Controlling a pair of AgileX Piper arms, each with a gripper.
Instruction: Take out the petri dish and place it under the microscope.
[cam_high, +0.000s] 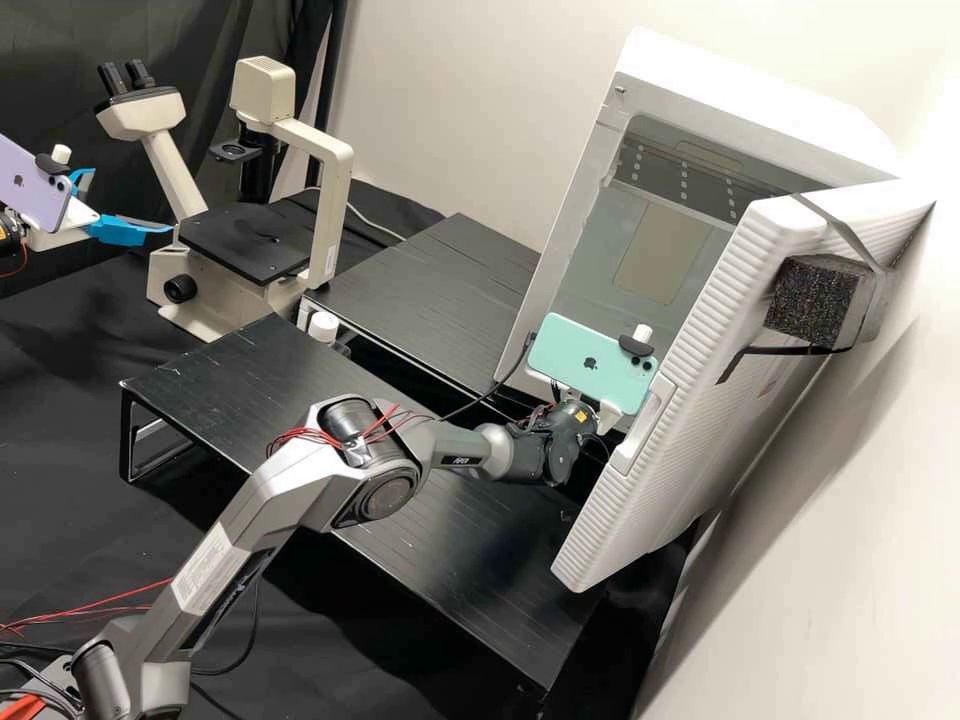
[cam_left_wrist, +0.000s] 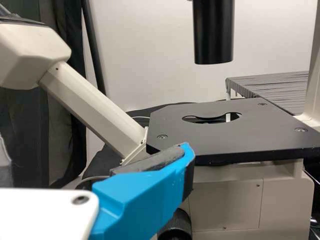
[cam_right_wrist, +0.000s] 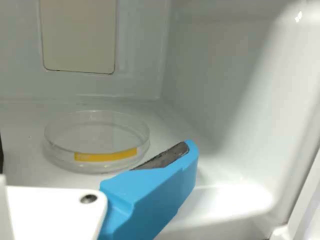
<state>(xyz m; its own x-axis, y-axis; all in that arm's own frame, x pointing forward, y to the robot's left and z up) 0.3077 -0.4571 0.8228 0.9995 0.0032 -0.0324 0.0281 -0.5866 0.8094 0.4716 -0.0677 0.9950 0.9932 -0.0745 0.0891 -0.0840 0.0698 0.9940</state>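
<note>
Right pincer (cam_high: 606, 414), just beside petri dish (cam_right_wrist: 96, 142), inside white chamber (cam_high: 742, 104)

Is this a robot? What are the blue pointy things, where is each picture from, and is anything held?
It's a robot with two arms. The high view looks down from a camera off the arms: the right arm is at an open white box; the left gripper is beside a microscope, for seeing tiny things. The other two views come from cameras on the arms' wrists. The blue things are fingers for grabbing. In the right wrist view, a clear round dish with a yellow label lies on the box's floor, near a blue finger. Nothing seems to be held.
</note>
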